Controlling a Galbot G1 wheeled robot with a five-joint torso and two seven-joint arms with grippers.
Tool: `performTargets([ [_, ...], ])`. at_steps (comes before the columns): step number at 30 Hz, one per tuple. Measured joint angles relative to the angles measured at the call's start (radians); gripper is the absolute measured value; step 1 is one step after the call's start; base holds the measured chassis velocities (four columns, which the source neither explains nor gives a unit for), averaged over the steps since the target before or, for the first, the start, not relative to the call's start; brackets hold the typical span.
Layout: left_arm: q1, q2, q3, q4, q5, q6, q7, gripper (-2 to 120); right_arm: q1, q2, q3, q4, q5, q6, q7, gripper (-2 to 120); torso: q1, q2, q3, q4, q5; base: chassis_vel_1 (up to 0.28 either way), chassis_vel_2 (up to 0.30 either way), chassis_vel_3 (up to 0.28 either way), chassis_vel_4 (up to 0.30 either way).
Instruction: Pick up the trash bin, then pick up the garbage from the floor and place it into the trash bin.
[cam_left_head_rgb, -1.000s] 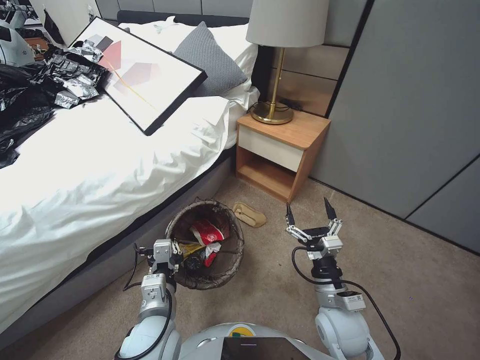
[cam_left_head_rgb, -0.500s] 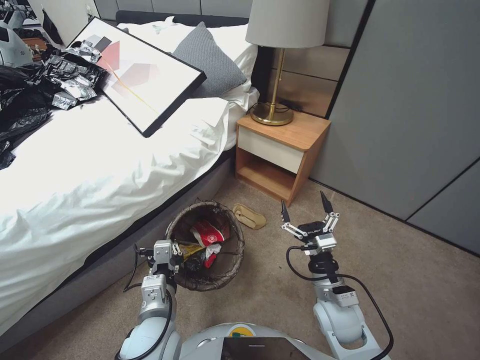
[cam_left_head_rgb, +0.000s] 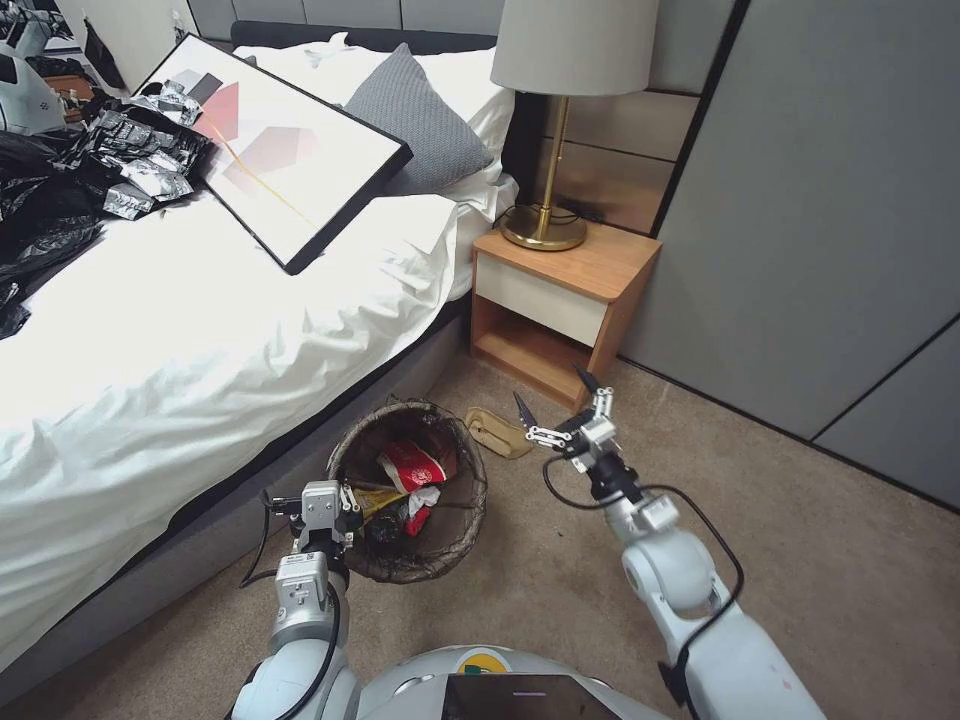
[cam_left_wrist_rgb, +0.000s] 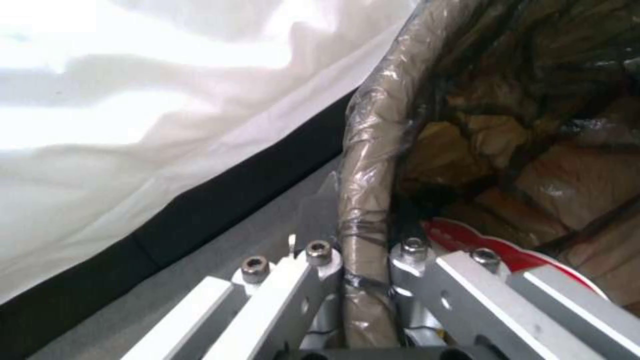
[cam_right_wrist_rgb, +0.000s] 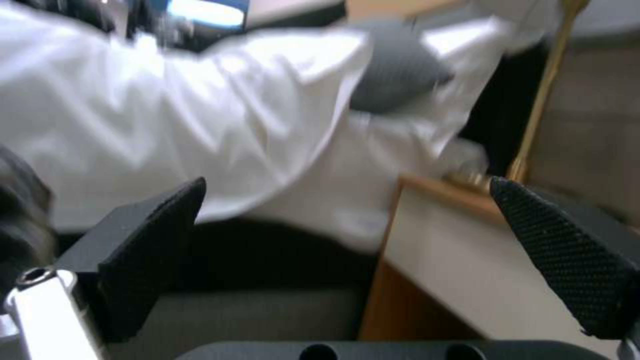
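The trash bin (cam_left_head_rgb: 476, 472) stands on the carpet beside the bed, its dark bag folded over the rim (cam_left_wrist_rgb: 363, 190). My left gripper (cam_left_head_rgb: 345, 498) is shut on the bin's near rim, one finger (cam_left_wrist_rgb: 313, 260) outside and one inside. Garbage lies in the bin: a crushed red-and-white cup (cam_left_head_rgb: 412, 465), white tissue (cam_left_head_rgb: 427, 496) and a yellow wrapper (cam_left_head_rgb: 375, 497). A tan flat packet (cam_left_head_rgb: 497, 432) lies on the floor just beyond the bin. My right gripper (cam_left_head_rgb: 552, 392) hovers open right of the packet, pointing forward past it, its black pads (cam_right_wrist_rgb: 153, 240) wide apart.
A wooden nightstand (cam_left_head_rgb: 560, 290) with a brass lamp (cam_left_head_rgb: 548, 210) stands close behind the right gripper. The bed (cam_left_head_rgb: 200, 330) runs along the left, carrying a framed picture (cam_left_head_rgb: 280, 150) and black bags. A grey wall panel (cam_left_head_rgb: 820, 220) closes the right. Open carpet (cam_left_head_rgb: 850, 560) lies to the right.
My right arm has swung left and forward, bringing its open gripper from beside the bin to just right of the tan packet. The left gripper and bin have stayed put.
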Motion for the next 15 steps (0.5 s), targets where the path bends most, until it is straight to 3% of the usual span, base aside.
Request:
performTargets([
  [5,0.003,-0.012,-0.005,0.000,0.007,-0.001,-0.001,0,0.204,-0.045,-0.106,-0.124,-0.003,-0.139,0.080,100,0.000,0.000,0.000,0.0005,-0.0001,0.000,0.000,0.000,0.000],
  [7,0.003,-0.014,-0.006,0.000,0.008,-0.001,-0.001,0,0.233,-0.047,-0.125,-0.150,-0.004,-0.151,0.091,100,0.000,0.000,0.000,0.0005,-0.0001,0.000,0.000,0.000,0.000],
  [15,-0.001,-0.020,-0.010,0.011,0.012,-0.002,-0.001,0,0.378,-0.002,-0.247,-0.383,-0.010,-0.262,0.147,100,0.000,0.000,0.000,-0.0001,0.0000,0.000,0.000,0.000,0.000],
])
